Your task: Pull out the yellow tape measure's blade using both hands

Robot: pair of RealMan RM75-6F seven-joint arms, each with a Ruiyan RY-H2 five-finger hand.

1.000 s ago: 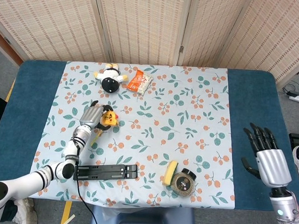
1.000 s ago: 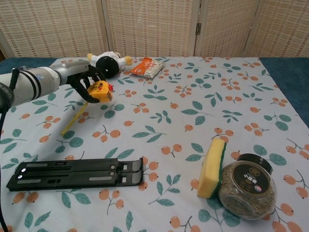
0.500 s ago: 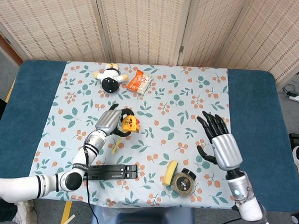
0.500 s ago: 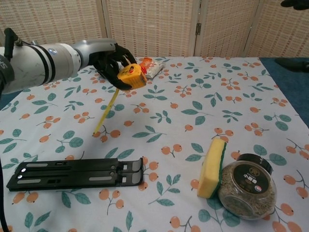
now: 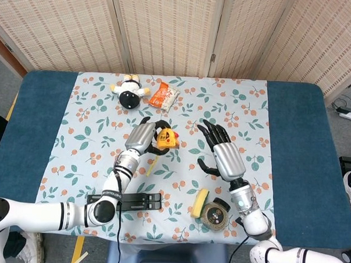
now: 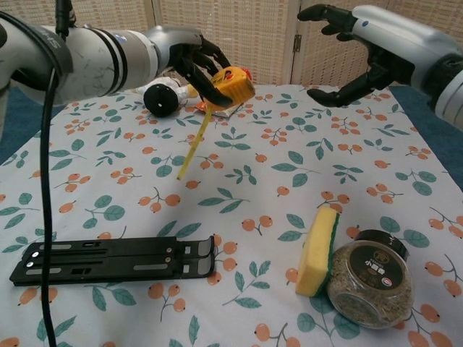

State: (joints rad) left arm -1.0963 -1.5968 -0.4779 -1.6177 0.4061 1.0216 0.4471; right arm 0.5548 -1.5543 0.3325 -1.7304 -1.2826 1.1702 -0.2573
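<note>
While the left hand (image 5: 145, 139) grips the yellow tape measure (image 5: 166, 138) and holds it lifted above the middle of the floral tablecloth (image 5: 235, 105), a short length of yellow blade (image 5: 152, 165) hangs down from the case toward the cloth. Half a second ago this hand held the case lower and nearer the left edge; it has since carried it up and toward the centre. The right hand (image 5: 222, 154), which a second ago waited beyond the cloth's right edge, has swung inward and now hovers near the tape measure, fingers spread and holding nothing. Both hands have come together, so the approach looks nearly complete; the right hand must yet take the case before any real pull can begin.

From the head view, looking down, the gap between the two hands is plain, and the blade reads as a short yellow strip beside the left wrist. From the chest view, the tape measure's height is clearer: it sits well above the cloth, with the blade (image 6: 192, 144) slanting down and its tip near the fabric. That view also shows the right hand (image 6: 354, 47) raised and curved open, and brings the black folding stand (image 6: 116, 258), the yellow sponge (image 6: 317, 251) and the jar (image 6: 370, 279) near the front edge into close sight.
</note>
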